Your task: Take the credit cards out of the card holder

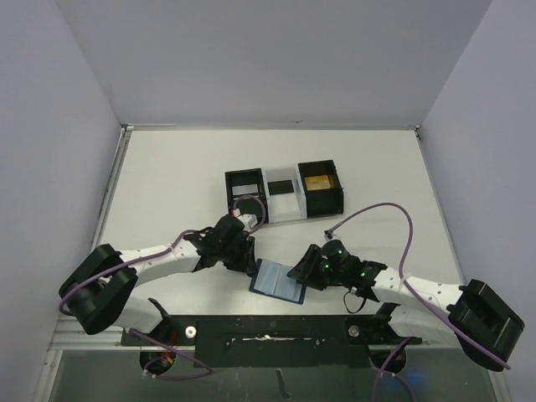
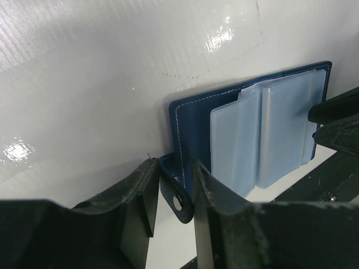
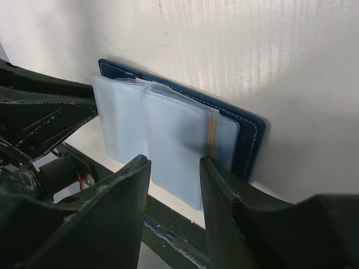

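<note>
Navy-blue leather, lying open and flat: the card holder [image 1: 279,280] rests on the white table [image 1: 167,184] at about 6 o'clock in the overhead view, close to the near edge. Its pale plastic sleeves [image 3: 168,134] face up. The black boxes [image 1: 285,194] are well apart from it at 12 o'clock.

Likely trouble: only a thin gold edge of one of the credit cards [image 3: 211,137] shows inside a sleeve. Fingers could catch the glossy sleeve instead of the card. A pull would then lift or drag the whole holder, perhaps off the near edge. The snap tab [image 2: 175,196] is small, so a hold on it could slip.

The left gripper [image 2: 173,174] is at the holder's 9 o'clock edge. Its jaws are a little apart with the snap tab between them, not visibly pinched.

The right gripper [image 3: 175,162] is at the 3 o'clock edge. Its jaws are apart, straddling the sleeve edge and holding nothing.
</note>
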Motion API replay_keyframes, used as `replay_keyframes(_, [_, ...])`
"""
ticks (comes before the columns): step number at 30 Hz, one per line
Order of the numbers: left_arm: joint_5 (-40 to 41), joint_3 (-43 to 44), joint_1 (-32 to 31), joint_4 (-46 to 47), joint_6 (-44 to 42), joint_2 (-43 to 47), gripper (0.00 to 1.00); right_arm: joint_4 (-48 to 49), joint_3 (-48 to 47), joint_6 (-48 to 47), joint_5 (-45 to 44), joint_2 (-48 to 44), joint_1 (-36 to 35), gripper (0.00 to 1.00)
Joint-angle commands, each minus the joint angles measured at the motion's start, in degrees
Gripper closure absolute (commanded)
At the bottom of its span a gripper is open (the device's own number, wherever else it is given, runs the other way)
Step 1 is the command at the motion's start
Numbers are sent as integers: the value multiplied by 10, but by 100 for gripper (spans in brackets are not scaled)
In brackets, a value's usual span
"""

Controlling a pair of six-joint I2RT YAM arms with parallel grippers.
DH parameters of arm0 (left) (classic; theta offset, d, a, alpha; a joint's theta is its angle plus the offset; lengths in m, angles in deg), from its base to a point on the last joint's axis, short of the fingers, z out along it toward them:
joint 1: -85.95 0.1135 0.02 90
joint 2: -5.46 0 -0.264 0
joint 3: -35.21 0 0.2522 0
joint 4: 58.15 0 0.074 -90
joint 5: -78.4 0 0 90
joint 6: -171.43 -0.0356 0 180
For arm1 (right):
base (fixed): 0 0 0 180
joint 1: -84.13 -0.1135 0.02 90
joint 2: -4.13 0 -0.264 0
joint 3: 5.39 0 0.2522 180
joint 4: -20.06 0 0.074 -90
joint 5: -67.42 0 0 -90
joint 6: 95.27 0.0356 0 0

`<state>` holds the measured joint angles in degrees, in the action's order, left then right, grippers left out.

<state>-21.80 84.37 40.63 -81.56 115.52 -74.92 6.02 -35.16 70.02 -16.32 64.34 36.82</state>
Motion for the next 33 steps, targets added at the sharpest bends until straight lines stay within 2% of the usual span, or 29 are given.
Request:
replay_keyframes(1, [12, 11, -12, 16, 14, 5, 76, 26, -40, -21, -7, 12, -1, 61])
replay_keyframes(11, [33, -20, -15, 36, 69, 35, 80, -8, -91, -70, 16, 44, 2, 65])
replay_keyframes(18, [39, -27, -15, 35, 83, 44, 83, -129, -113, -65, -46, 6, 2, 57])
replay_keyframes(22, [32, -26, -16, 37, 81, 46, 84, -183, -113, -52, -61, -15, 0, 56])
replay_keyframes(33, [26, -22, -16, 32, 77, 44, 92, -169, -89, -36, -49, -14, -4, 56])
